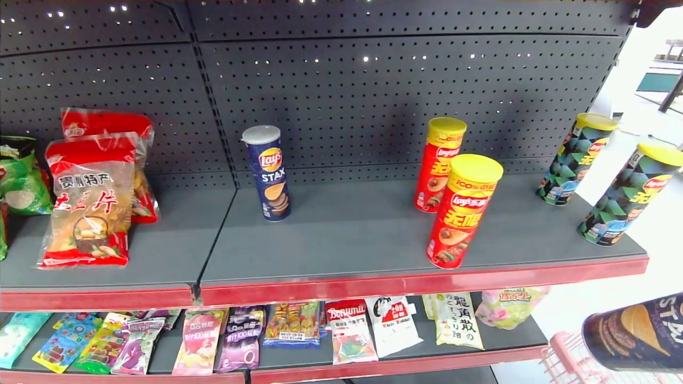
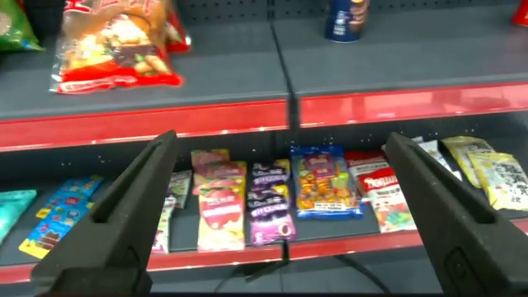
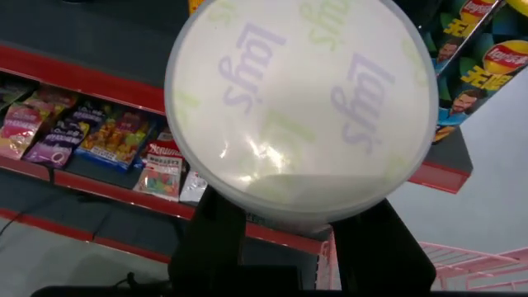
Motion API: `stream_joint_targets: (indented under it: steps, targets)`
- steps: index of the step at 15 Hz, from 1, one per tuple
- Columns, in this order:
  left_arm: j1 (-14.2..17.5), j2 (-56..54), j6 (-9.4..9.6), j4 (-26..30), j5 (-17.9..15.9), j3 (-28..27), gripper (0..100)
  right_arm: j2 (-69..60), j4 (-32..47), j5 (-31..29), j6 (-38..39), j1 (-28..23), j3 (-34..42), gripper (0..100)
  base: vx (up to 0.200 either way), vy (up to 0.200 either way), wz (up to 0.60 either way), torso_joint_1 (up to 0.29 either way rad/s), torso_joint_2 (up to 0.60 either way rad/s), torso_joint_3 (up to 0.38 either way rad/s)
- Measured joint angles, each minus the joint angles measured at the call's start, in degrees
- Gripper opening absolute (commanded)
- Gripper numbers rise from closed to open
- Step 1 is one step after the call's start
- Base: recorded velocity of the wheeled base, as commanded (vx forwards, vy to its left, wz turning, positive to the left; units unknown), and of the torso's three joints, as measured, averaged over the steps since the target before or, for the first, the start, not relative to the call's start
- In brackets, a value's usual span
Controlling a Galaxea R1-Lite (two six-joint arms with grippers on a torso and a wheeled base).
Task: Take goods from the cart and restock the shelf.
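Matt metal shelf (image 1: 347, 234), glossy plastic snack bags (image 1: 88, 208)

Logo plus lettering on blue can (image 1: 268, 173), red cans (image 1: 463, 210), dark can (image 1: 635, 333) and its lid (image 3: 301, 107). Large Chinese characters on red bag (image 1: 88, 205). Lower-shelf packets (image 1: 347, 330): print too small to read.

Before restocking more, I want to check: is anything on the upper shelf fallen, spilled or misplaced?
Nothing fallen or spilled. Only the front patterned can stands near the right front corner of the shelf.
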Motion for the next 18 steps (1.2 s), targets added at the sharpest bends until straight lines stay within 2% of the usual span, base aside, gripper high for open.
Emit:
stream_joint_targets:
  steps: [4,9,18]
  targets:
    - [-0.07,0.00,0.00,0.00,0.01,0.00,100,-2.16,-0.09,0.02,0.00,-0.01,0.85,0,0.000,0.000,0.00,0.000,0.00,0.000]
    - [-0.07,0.00,0.00,0.00,0.01,-0.02,100,-5.55,-0.09,-0.39,-0.13,-0.11,2.46,0,0.200,0.000,0.00,0.000,0.00,0.004]
    - [-0.07,0.28,-0.05,0.02,0.01,0.00,100,-10.67,0.02,-0.68,-0.22,-0.20,2.62,0,0.000,0.000,0.00,0.000,0.00,0.000]
